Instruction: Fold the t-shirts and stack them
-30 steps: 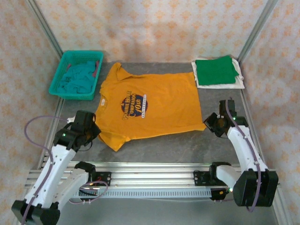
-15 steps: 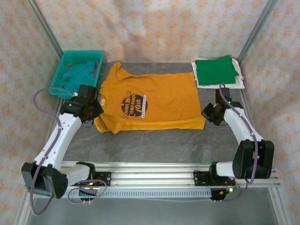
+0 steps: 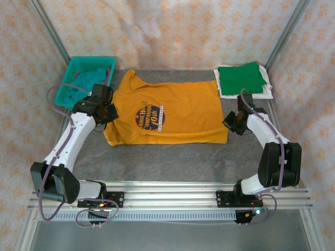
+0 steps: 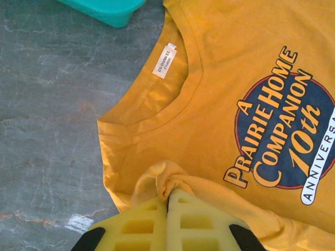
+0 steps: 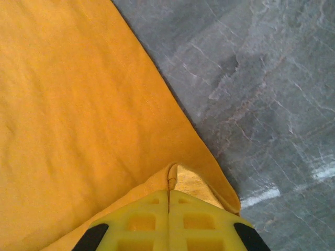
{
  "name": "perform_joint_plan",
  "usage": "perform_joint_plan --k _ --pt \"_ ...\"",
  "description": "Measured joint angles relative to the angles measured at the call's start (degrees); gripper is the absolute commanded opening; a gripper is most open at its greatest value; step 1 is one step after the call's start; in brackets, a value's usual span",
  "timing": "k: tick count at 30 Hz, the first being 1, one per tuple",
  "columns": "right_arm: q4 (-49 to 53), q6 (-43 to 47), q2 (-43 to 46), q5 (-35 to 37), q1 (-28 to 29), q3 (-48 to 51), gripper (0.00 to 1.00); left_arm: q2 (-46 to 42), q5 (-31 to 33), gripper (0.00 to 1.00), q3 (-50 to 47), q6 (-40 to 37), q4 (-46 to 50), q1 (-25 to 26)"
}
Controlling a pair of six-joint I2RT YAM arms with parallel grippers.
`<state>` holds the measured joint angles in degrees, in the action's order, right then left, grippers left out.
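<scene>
**A:** Two grippers, and both closed on cloth?

**B:** Yes. The left gripper [image 4: 167, 201] has its yellow pads [image 4: 136, 227] pressed together on a bunched fold of the mustard-orange t-shirt [image 3: 167, 112], at the shoulder near the collar [image 4: 183, 99]. The neck label [image 4: 164, 61] lies straight ahead of it. The navy chest print [image 4: 285, 125] is ahead and to its right.

**A:** And the right gripper [image 5: 168, 196]?

**B:** Its jaws meet as well, pinching the hem corner of the same shirt. Orange fabric spreads ahead and to its left, and bare grey table [image 5: 272, 104] lies to its right.

**A:** How does the shirt lie overall?

**B:** It is spread on the table between the two grippers, print up, with one gripper at each end.

**A:** And the other tees?

**B:** Beyond the right gripper, the green t-shirt [image 3: 241, 78] lies folded on the white t-shirt [image 3: 267, 93]. Beyond the left gripper, the teal t-shirt [image 3: 86, 81] sits crumpled in the teal basket [image 3: 65, 89]. In the left wrist view, a corner of that basket shows ahead and to the left, apart from the collar.
</scene>
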<state>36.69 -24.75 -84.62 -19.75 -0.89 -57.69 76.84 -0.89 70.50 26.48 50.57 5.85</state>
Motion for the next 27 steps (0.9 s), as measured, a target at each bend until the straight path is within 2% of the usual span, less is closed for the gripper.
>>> perform_joint_plan --k 14,22,27 --pt "-3.74 -0.02 -7.91 -0.04 0.00 -2.99 0.00 10.73 1.84 0.00 5.95 -1.57 -2.56 -0.28" --pt "-4.83 -0.04 -9.86 -0.02 0.22 -6.36 0.00 13.16 2.93 0.00 8.41 -2.43 -3.23 -0.35" --pt "-5.38 -0.07 -12.72 -0.04 0.22 -9.27 0.00 16.96 2.95 0.00 13.51 -2.64 -3.50 -0.35"
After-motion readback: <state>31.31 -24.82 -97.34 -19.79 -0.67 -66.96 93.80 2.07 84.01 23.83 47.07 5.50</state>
